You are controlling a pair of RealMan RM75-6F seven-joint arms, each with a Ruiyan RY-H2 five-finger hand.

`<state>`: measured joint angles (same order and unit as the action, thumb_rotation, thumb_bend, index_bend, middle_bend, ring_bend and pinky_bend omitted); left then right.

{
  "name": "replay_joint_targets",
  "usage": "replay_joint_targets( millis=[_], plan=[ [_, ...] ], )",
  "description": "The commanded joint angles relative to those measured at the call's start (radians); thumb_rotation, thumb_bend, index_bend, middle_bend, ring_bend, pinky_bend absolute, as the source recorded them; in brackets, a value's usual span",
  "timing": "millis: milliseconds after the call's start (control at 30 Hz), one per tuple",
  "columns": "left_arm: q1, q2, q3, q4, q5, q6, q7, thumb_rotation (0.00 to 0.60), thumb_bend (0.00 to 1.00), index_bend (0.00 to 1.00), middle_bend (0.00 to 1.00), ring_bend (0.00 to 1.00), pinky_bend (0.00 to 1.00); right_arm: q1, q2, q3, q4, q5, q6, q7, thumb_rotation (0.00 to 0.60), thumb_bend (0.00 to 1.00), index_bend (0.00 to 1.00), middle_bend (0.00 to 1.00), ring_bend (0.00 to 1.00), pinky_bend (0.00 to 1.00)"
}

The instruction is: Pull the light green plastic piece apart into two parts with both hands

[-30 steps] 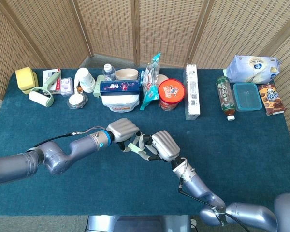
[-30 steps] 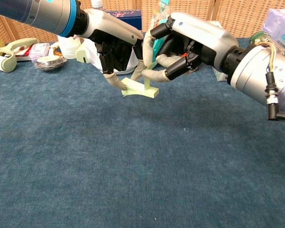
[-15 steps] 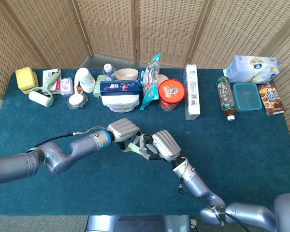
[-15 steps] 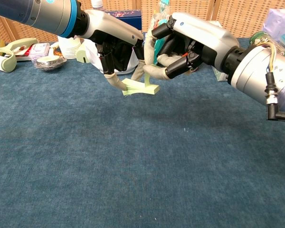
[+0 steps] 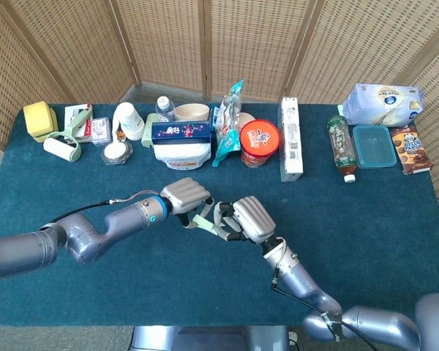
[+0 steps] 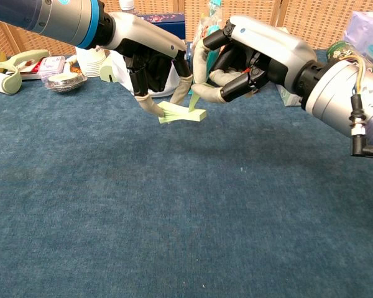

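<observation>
The light green plastic piece [image 6: 181, 113] hangs above the blue cloth at the table's middle, also seen between the hands as a pale strip [image 5: 205, 224]. My left hand [image 6: 150, 58] [image 5: 184, 196] grips its left end from above. My right hand [image 6: 245, 53] [image 5: 250, 219] pinches an upright tab on its right side. The two hands nearly touch. The piece looks to be in one body; part of it is hidden behind the fingers.
A row of goods lines the far edge: a lint roller [image 5: 62, 147], paper cup [image 5: 129, 120], white tub [image 5: 180, 154], red can [image 5: 259, 142], long white box [image 5: 291, 138], bottle [image 5: 341, 148], blue-lidded container [image 5: 374, 145]. Bare blue cloth [image 6: 174, 223] lies below the hands.
The green piece has stayed in about the same place. My right hand has shifted a bit to the right.
</observation>
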<state>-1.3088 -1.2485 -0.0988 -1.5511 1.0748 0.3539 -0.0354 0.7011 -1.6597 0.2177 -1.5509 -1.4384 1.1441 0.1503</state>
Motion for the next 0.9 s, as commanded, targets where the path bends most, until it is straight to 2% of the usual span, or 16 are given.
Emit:
replay_joint_targets(
  millis=[33,400,900],
  plan=[
    [0.001,0.000,0.000,0.001,0.001,0.003,0.000,0.600,0.35,0.60,1.00,1.00,1.00,-0.001,0.001,-0.001,0.001,0.000,0.001,0.002,0.600,0.55,0.79,1.00,0.96,0.81],
    [0.023,0.018,0.019,0.003,-0.003,0.011,0.002,0.600,0.35,0.60,1.00,1.00,1.00,-0.017,0.018,-0.002,-0.002,0.000,0.017,0.010,0.600,0.56,0.90,1.00,0.97,0.81],
    [0.087,0.065,0.055,-0.002,-0.006,0.039,-0.003,0.600,0.35,0.60,1.00,1.00,1.00,-0.041,0.046,-0.010,-0.004,0.002,0.029,0.028,0.600,0.56,0.90,1.00,0.96,0.81]
  ],
)
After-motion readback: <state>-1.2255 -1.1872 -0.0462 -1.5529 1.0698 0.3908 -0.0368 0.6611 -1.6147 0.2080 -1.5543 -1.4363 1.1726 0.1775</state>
